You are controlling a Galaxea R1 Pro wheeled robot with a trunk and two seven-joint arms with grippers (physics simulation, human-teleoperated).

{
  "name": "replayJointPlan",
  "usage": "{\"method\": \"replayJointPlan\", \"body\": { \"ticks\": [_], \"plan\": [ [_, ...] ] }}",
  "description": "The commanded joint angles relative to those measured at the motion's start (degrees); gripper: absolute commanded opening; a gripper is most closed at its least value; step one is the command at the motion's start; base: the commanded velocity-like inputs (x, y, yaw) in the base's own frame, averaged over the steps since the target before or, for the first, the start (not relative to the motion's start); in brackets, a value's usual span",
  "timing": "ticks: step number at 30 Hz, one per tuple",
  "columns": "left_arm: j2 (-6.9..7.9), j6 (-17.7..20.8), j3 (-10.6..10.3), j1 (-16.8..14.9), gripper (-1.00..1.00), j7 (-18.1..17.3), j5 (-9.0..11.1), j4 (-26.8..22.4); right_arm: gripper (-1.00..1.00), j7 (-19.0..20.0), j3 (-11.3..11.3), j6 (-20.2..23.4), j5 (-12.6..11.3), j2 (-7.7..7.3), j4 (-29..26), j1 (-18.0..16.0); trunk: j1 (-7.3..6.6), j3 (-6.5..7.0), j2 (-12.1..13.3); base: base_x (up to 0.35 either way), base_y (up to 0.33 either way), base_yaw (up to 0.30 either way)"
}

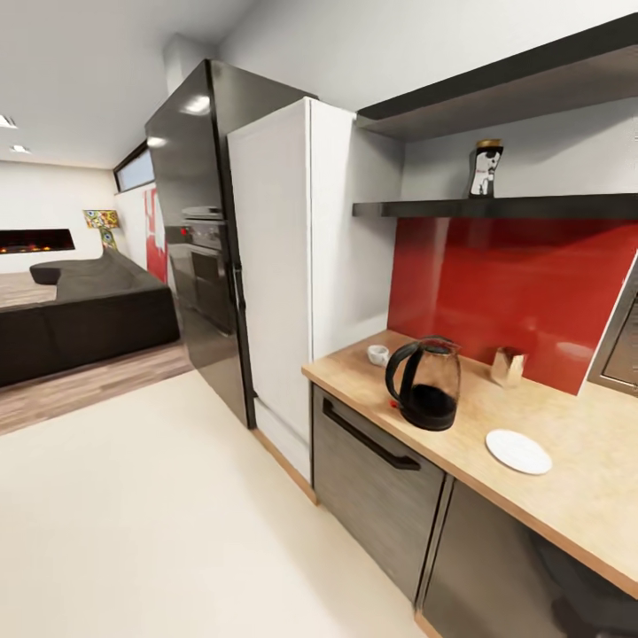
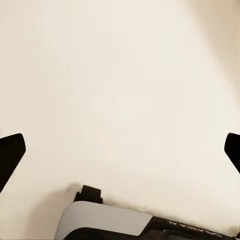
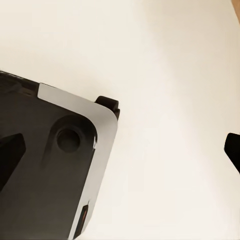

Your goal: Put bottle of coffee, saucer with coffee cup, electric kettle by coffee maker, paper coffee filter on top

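- Kitchen with cream floor, light-wood desk over grey cabinets.
- Electric kettle, saucer, coffee cup, paper coffee filter on desk.
- Bottle of coffee on shelf.
- Left hand, right hand: both spread wide, empty, over floor, well apart from desk things.

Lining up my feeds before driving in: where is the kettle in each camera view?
Head view: the kettle stands on the countertop, between the cup and the saucer.
Left wrist view: looks down on the cream floor and the robot's base.
Right wrist view: cream floor and robot's base.
Shared landmark: the cream floor.
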Motion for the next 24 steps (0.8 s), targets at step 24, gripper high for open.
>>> {"method": "replayJointPlan", "body": {
  "ticks": [24],
  "plan": [
    [-0.18, 0.23, 0.18, 0.01, 1.0, -0.26, 0.46, -0.03, 1.0, 0.27, -0.45, -0.27, 0.51, -0.23, 0.0, -0.04, 0.03, -0.06, -0.04, 0.052, 0.134, -0.159]
  ]
}}
